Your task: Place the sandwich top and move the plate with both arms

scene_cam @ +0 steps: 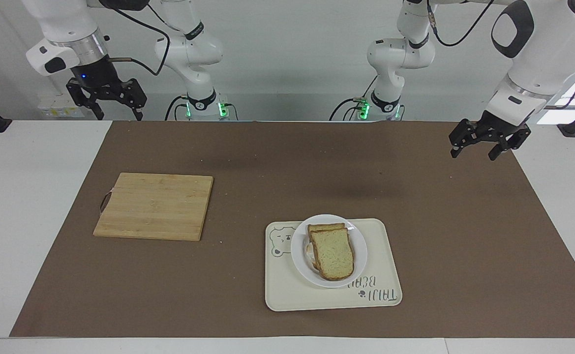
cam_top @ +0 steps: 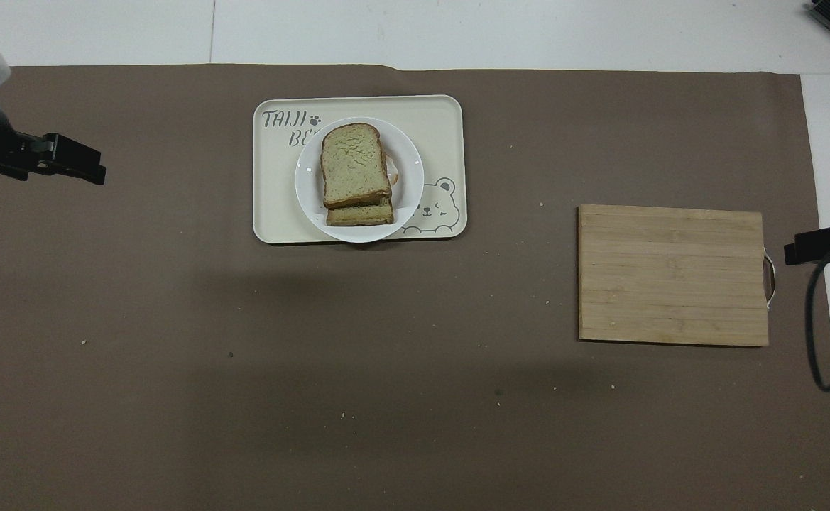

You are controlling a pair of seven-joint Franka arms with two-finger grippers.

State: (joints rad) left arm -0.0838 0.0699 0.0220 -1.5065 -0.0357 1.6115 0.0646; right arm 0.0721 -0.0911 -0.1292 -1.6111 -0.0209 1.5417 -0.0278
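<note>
From my left hand [scene_cam: 484, 142], open and empty, the plate [scene_cam: 358, 248] with its top slice [scene_cam: 334, 253] lies toward seven o'clock in the facing view, nearer it than my waiting right hand [scene_cam: 107, 101], also open.

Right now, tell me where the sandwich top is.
The sandwich top lies on the lower bread slice on the plate, which sits on the bear tray, farther from the robots than the cutting board.

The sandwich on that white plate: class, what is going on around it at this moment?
Nothing is being handled. The sandwich top lies on the lower slice on the plate, which sits on the bear tray. The left pincer, open and empty, hangs over the mat's edge. The right pincer waits, open, at its own end, the cutting board bare.
</note>
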